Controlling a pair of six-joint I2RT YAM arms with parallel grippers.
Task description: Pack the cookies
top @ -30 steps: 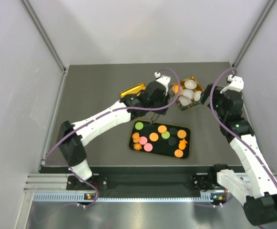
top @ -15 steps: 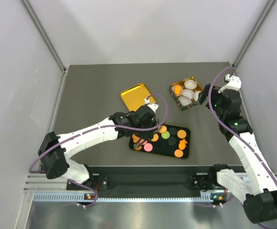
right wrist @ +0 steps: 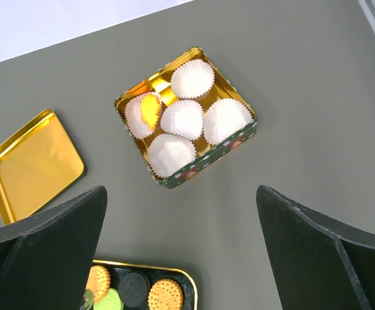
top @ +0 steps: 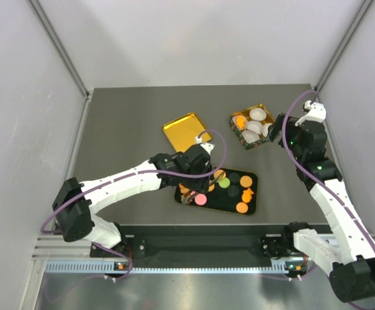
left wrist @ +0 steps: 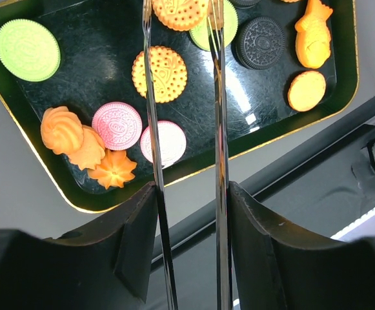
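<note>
the left gripper (left wrist: 190,188) is clamped on a pair of thin silver metal tweezers (left wrist: 153,161). one blade lies along the inside of each black finger, and the blades stand apart. it hangs over a glossy black rectangular tray with a gold rim (left wrist: 90,84), at 6 o'clock on the dark grey table (top: 129,123). most of the small flat cookies (left wrist: 159,74) lie loose on this tray: round orange ones, a pale green disc (left wrist: 28,49) at 10 o'clock, two pink discs and three orange flower shapes at 7 o'clock. the blades run either side of an orange round cookie (left wrist: 179,11) at 12 o'clock; their tips are cut off, so i cannot tell whether they touch it.

the right gripper (right wrist: 184,258) hangs with its jaws spread wide and nothing between them, above a square green-sided tin with a gold inside (right wrist: 203,161), at 1 o'clock from the tray. five white crinkled paper cups (right wrist: 182,119) fill the tin; the cup at 9 o'clock holds one orange cookie (right wrist: 148,110). a flat gold square lid (right wrist: 35,165) lies at 11 o'clock from the tray.
</note>
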